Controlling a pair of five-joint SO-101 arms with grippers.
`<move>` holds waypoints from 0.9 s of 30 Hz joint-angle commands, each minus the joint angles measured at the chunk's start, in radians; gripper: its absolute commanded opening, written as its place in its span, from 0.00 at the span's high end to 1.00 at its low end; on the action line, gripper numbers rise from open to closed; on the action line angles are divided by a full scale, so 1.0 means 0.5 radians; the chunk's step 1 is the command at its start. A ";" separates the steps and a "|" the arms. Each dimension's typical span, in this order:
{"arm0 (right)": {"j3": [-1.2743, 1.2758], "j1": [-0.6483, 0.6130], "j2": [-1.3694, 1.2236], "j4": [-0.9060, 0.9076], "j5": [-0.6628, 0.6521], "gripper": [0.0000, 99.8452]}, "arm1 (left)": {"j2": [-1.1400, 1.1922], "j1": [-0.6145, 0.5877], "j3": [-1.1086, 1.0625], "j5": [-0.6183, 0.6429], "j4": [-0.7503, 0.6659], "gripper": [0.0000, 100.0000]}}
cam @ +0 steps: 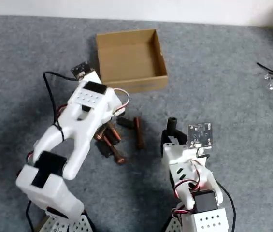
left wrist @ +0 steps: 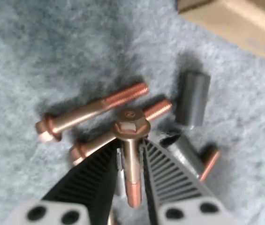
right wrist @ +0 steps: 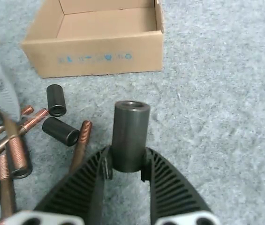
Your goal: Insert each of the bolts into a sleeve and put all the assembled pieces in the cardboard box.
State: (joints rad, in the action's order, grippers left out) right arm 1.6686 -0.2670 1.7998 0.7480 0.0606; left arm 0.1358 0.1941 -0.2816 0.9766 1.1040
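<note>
On the grey mat [cam: 223, 72] the cardboard box [cam: 146, 83] is set at the far side, beyond both arms, with its top open. Its floor is seen bare from the high view, and nothing is held within its walls. No assembled piece has been delivered, so the task is judged to be at its very beginning, with every bolt and sleeve yet to be paired and boxed.

Nearer than the box, a first pairing appears to be in preparation. A dark sleeve [right wrist: 131, 131] is clamped at its lower end by the closed fingers of the right gripper [right wrist: 126, 158]. It is held upright, with its bore open to the top, well apart from the box. A copper bolt [left wrist: 132, 173] is pinched along its shank by the left gripper [left wrist: 131, 146], with the hexagonal head left clear beyond the fingertips, directly over the loose pile. The two held parts are not yet brought together.

Between the arms, near the front wall of the box, the remaining parts are scattered on the mat. At least two loose sleeves [right wrist: 56, 100] are seen lying on their sides, and several loose bolts [cam: 139, 133] are spread beside and across one another. None of these is seen seated in a sleeve. An exact count cannot be given, since part of the pile is covered by the left arm.
</note>
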 commanded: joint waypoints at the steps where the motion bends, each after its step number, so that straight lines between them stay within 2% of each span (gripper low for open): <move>1: 0.044 0.023 0.032 -0.084 -0.025 1.00 | -0.299 -0.032 -0.081 -0.132 0.003 1.00; 17: 0.044 0.023 0.032 -0.084 -0.025 1.00 | -1.444 -0.032 -0.652 -0.500 0.000 1.00; 27: 0.044 0.023 0.032 -0.084 -0.025 1.00 | -2.180 -0.035 -1.192 -0.770 -0.356 1.00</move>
State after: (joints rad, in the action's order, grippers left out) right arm 1.6686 -0.2670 1.7998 0.7480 0.0606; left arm -0.7925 0.1834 -0.8124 0.6345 1.0058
